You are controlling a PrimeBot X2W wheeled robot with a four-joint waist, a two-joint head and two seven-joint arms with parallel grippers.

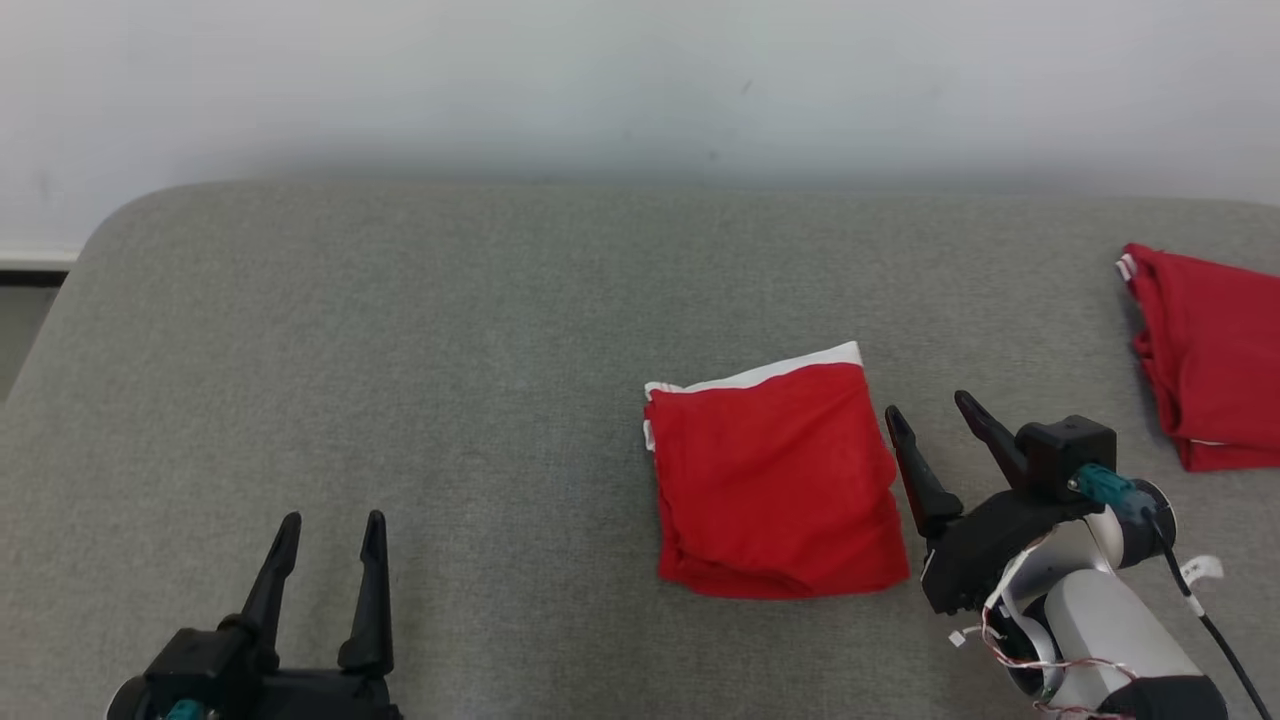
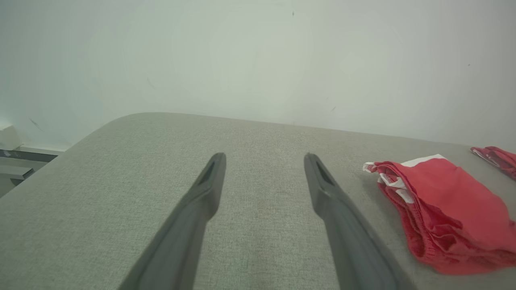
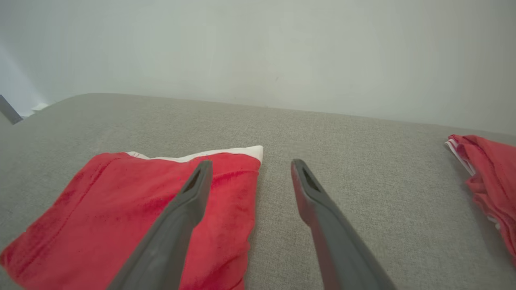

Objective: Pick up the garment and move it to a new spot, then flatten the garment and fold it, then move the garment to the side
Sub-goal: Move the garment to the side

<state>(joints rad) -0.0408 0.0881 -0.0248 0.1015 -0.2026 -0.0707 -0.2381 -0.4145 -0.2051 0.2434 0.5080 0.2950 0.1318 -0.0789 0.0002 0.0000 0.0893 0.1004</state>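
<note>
A red garment (image 1: 775,480) with a white band along its far edge lies folded into a rough square on the grey padded surface (image 1: 400,350). In the left wrist view the garment (image 2: 443,205) lies off to the right, and in the right wrist view the garment (image 3: 133,213) spreads at lower left. My right gripper (image 1: 928,404) hovers just off its right edge, open and holding nothing; both fingers are clear of the cloth there. My left gripper (image 1: 332,520) stands open at the lower left, far from the garment, with bare surface between its fingers (image 2: 201,201).
A second red folded cloth (image 1: 1210,355) with white trim lies at the surface's right side; this cloth (image 3: 489,177) also sits right of my right gripper. A pale wall (image 1: 640,80) runs behind the surface. The surface's rounded left corner (image 1: 110,225) drops off toward the floor.
</note>
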